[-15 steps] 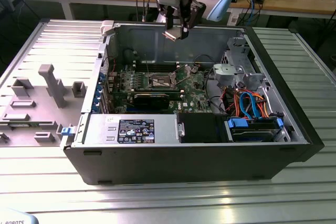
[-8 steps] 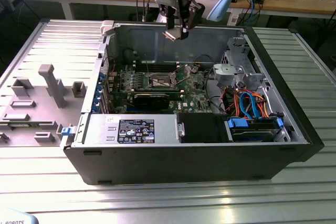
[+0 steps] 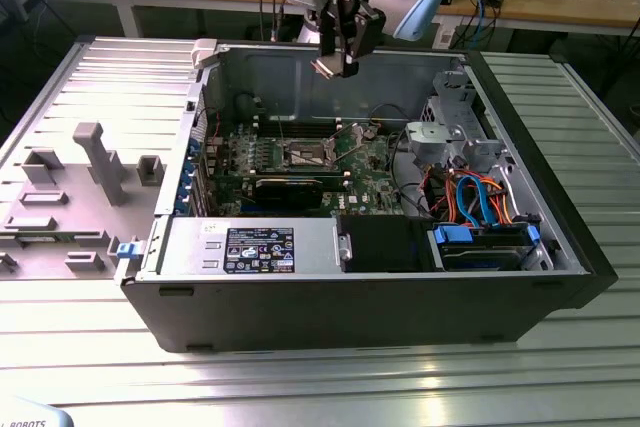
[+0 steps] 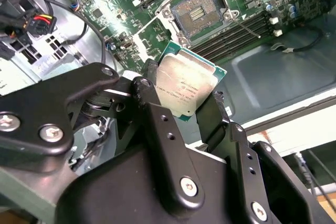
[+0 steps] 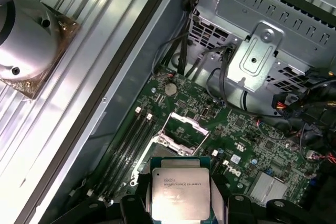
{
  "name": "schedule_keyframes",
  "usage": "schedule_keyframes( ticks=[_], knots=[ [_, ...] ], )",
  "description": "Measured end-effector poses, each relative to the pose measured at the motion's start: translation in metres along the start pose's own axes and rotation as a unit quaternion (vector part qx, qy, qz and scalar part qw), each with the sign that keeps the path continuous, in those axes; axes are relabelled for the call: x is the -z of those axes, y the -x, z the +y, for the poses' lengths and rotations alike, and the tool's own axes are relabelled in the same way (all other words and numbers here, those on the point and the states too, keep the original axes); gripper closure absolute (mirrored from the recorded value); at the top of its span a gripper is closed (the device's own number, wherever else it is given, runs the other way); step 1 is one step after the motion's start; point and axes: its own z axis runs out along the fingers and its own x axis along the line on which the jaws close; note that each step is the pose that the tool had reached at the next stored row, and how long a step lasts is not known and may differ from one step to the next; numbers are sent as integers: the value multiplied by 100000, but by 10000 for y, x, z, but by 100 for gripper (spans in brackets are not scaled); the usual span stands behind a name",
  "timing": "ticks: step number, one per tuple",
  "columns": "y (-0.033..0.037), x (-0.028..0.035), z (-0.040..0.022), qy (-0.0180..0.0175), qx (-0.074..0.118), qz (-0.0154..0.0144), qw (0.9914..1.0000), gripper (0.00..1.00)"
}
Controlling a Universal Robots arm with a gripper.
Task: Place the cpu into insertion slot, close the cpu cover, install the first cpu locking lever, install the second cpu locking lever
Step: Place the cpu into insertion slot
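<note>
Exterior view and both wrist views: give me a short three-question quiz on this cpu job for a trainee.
1. True or false: the cpu already sits in the slot.
2. What does the gripper hold? A: nothing. B: the cpu. C: a cable.
3. Fill in: the gripper hangs ___ the open case.

Key: 1 false, the slot's centre is bare. 2 B, the fingers clamp the cpu's edges. 3 above.
</note>
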Motion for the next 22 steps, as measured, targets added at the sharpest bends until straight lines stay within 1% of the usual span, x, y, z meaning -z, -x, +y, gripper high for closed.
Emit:
schedule_keyframes(
  ticks=[2,16,17,18,19,22],
  knots=[
    [0,0,0,3,-422,-37,99999,46],
    [-4,0,-6,7,-474,-43,99999,46],
    [-4,-1,-8,42,-2378,-196,99972,46],
    [-6,-1,-11,70,-4523,-378,99897,46],
    [-9,-1,-15,87,-5586,-465,99843,46],
    [-11,-1,-20,96,-6107,-510,99812,46]
  ],
)
